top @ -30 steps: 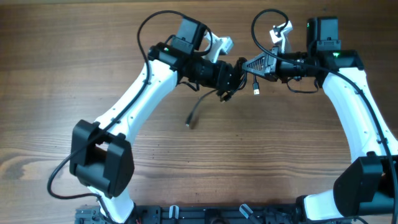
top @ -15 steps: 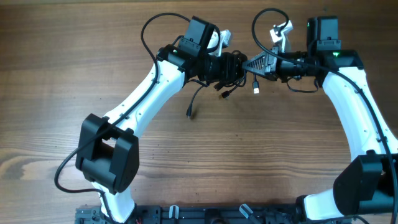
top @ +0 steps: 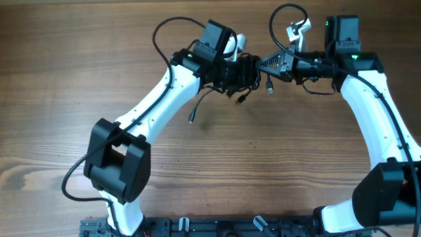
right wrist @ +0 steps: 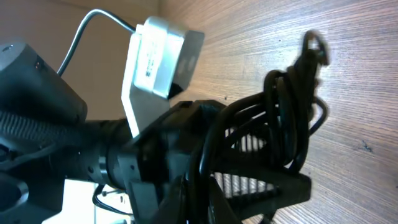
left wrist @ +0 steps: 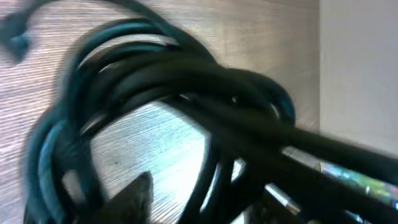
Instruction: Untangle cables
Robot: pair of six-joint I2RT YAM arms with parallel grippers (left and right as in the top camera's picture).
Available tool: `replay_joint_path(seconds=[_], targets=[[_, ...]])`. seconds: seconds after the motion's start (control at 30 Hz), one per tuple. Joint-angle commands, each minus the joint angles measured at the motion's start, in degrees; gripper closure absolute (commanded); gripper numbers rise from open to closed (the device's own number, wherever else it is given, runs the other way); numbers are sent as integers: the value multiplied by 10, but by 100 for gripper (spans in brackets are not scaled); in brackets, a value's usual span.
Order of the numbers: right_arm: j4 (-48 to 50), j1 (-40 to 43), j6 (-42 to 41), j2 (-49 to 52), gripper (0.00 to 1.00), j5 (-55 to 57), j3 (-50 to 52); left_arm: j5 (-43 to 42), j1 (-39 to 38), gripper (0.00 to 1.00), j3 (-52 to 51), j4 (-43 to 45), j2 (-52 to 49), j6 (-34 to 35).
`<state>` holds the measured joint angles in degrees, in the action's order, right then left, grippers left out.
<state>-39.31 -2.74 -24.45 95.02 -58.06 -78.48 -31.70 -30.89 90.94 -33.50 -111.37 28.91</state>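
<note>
At the far middle of the wooden table (top: 79, 52), between the two wrists, listed left to right:

1. Loose tail (top: 192, 120). One thin black strand is trailing down and to the left out of the bundle, its plug end hanging well clear of both grippers. Its long axis is running diagonally, plug pointing toward the near-left.

2. left gripper (top: 238, 68). It is reaching rightward, with the white camera mount (top: 235, 43) sitting just behind it. The jaws are standing partway closed around the coiled mass. In the left wrist view the loops (left wrist: 186, 68) are filling the frame right against the fingers, blurred.

3. cables (top: 248, 66). They are bunching into one tight knot of loops held off the table, directly between the two grippers and touching both. The knot is lying immediately right of the left gripper and immediately left of the right one, so neither arm is meaningfully nearer. The bundle's long axis is running near-far across the line joining the grippers. In the right wrist view the loops (right wrist: 292, 112) are standing roughly edge-on. A short second end (top: 242, 99) is drooping toward the near side.

4. right gripper (top: 264, 64). It is pointing leftward, nose to nose with the left one. Its fingers (right wrist: 280, 186) are pressing together, seemingly nipping a single strand at the knot's right edge.

5. Third plug (top: 270, 85). It is dangling just below the right gripper, pointing toward the near edge.

Judgement: any separating pull would be working along the left-right axis, drawing the grippers apart.
</note>
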Motion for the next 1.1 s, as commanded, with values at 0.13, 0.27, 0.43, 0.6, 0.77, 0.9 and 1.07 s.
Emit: replay_joint_path(seconds=[0.13, 0.27, 0.43, 0.6, 0.77, 0.9, 1.07], targets=[[-16, -2, 5, -3, 96, 62, -17, 58, 20, 96, 0, -12, -18, 1], [-46, 15, 20, -4, 96, 168, -17, 57, 46, 96, 0, -42, -18, 1], [-78, 52, 49, -20, 96, 335, -20, 41, 78, 96, 0, -75, -18, -2], [-85, 56, 28, -34, 96, 547, -20, 5, 107, 96, 0, -75, -18, -2], [-66, 56, 90, -34, 95, 426, -20, -84, 117, 96, 0, -75, -18, -35], [-54, 55, 215, -34, 60, 187, -20, -168, 121, 96, 0, -61, -18, -20], [-57, 38, 212, -34, 50, 114, -20, -217, 142, 96, 0, 2, -18, 176]])
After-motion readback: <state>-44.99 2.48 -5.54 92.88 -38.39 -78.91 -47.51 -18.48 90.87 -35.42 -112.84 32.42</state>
